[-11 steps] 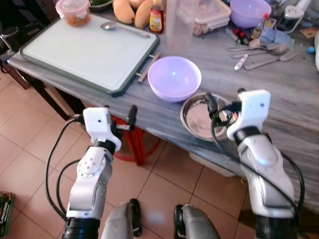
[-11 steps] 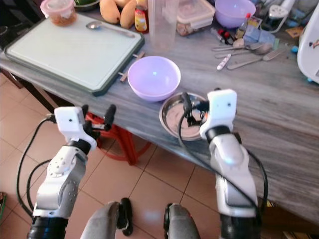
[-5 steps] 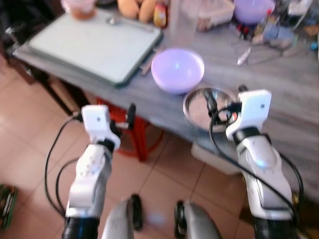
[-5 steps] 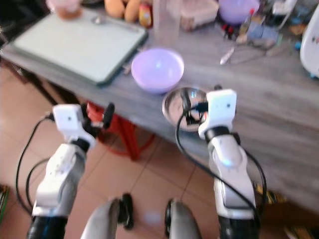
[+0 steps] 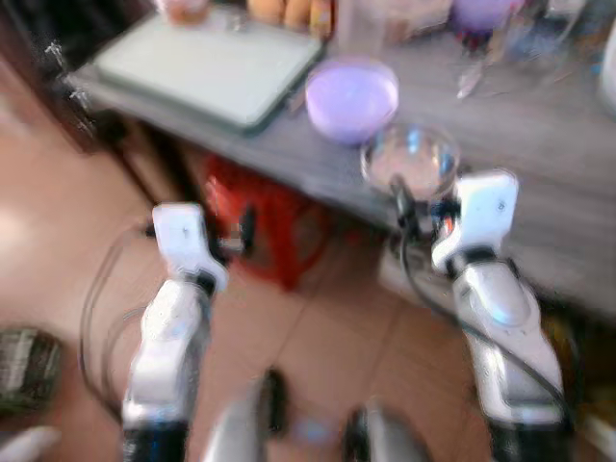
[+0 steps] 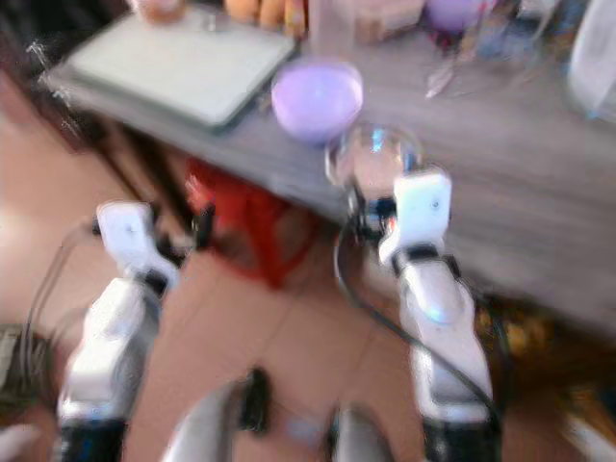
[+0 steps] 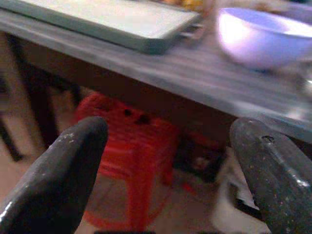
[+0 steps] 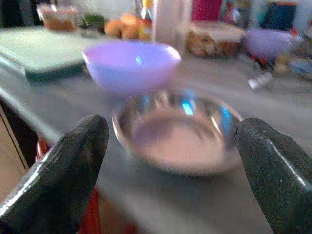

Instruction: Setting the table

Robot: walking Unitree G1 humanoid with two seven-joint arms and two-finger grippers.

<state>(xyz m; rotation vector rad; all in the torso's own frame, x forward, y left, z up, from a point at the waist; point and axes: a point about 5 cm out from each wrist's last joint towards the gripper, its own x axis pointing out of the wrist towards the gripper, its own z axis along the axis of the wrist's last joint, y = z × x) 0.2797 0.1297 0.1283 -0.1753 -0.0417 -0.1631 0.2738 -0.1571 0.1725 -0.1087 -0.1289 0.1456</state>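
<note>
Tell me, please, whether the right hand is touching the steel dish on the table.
Apart. In the right wrist view, the open right hand has a finger on each side of the steel dish, which lies ahead with clear gaps.

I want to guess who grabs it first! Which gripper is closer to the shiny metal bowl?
Right. The right gripper sits open at the table edge just before the shiny metal bowl. The left gripper is open too, off to the side over the floor by the red stool.

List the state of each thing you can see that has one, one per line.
left gripper: open, empty, off the table edge over the floor
right gripper: open, empty, facing the steel dish
steel dish: upright, empty, near the table edge
purple bowl: upright, behind the dish
cutting board: flat on the table
red stool: under the table
</note>
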